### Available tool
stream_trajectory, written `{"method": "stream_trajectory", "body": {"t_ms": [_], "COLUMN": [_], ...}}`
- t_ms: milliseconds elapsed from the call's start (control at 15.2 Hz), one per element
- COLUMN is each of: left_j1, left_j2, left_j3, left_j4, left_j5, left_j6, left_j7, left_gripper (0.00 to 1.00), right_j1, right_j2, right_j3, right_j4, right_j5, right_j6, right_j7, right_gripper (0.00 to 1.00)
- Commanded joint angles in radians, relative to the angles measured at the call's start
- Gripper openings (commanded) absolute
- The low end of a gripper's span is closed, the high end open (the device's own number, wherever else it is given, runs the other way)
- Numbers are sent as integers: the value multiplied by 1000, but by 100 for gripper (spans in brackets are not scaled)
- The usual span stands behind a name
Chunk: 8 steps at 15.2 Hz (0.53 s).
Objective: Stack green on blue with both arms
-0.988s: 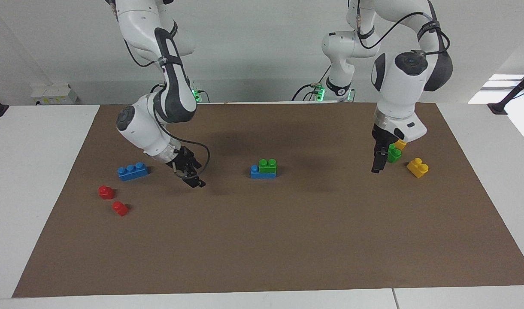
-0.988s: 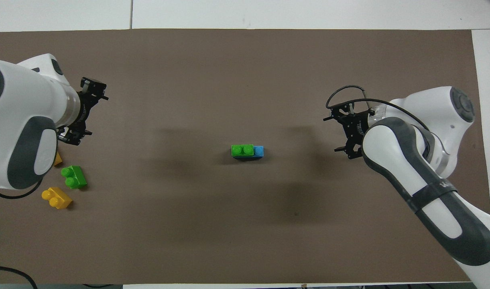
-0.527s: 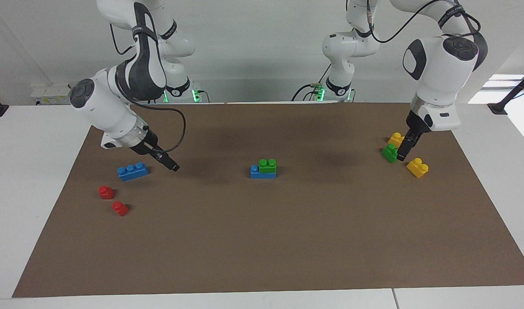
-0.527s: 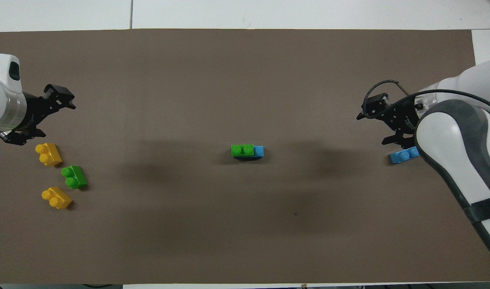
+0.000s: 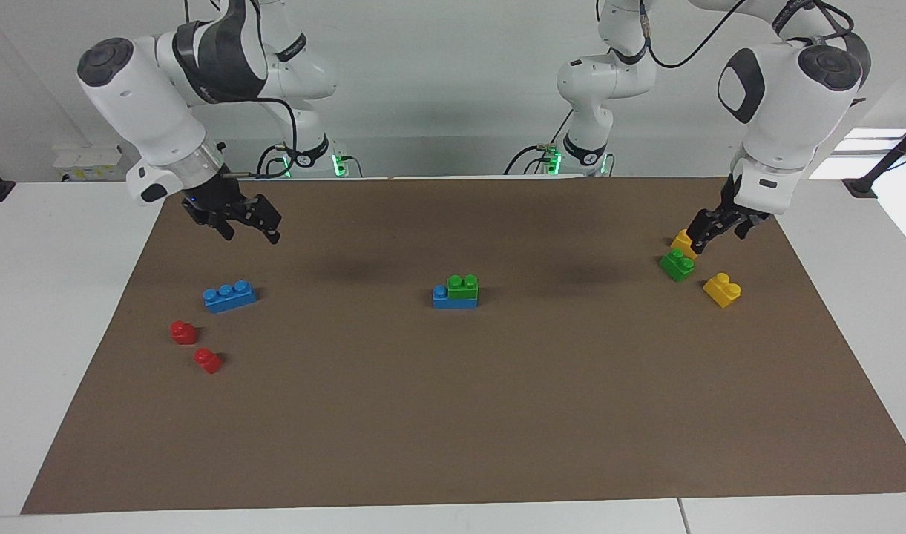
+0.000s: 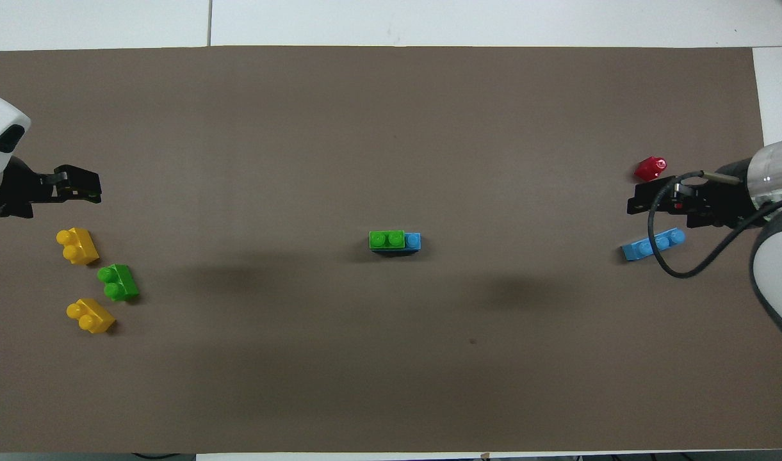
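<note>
A green brick (image 5: 462,288) sits on a blue brick (image 5: 441,297) at the middle of the brown mat, covering two of its studs; the pair also shows in the overhead view, green (image 6: 387,239) on blue (image 6: 414,241). A second blue brick (image 5: 230,295) (image 6: 653,244) lies loose toward the right arm's end. A second green brick (image 5: 677,264) (image 6: 118,282) lies loose toward the left arm's end. My right gripper (image 5: 250,231) (image 6: 640,200) is open, empty and raised over the mat by the loose blue brick. My left gripper (image 5: 716,237) (image 6: 86,186) is open and empty, over a yellow brick beside the loose green one.
Two yellow bricks (image 5: 722,289) (image 5: 683,241) lie either side of the loose green brick. Two red bricks (image 5: 183,331) (image 5: 208,360) lie farther from the robots than the loose blue brick. The brown mat (image 5: 453,415) covers most of the white table.
Both grippers have risen and swung farther out toward their own ends of the table, turning as they went. The bricks have not moved.
</note>
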Motion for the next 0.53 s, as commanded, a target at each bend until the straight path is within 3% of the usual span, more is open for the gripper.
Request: {"method": "stream_trajectory", "body": {"t_ms": [0, 264, 461], "left_j1": [9, 2, 9], "left_j2": [-14, -12, -12], "left_j3": [-5, -10, -4], "left_j4": [40, 83, 120], "left_j5": [-13, -21, -94], "left_j6": [-82, -181, -247], "left_j7": [152, 204, 206], "left_gripper": [100, 100, 100], "right_j1": [-59, -99, -89], "right_j2": [-19, -31, -25], "right_j3": [9, 7, 18], "right_j4": [-13, -5, 62], "right_j5": [-18, -27, -99], "right_j6": [-38, -41, -97], "right_j7": [-75, -81, -81], "right_gripper": [100, 100, 100]}}
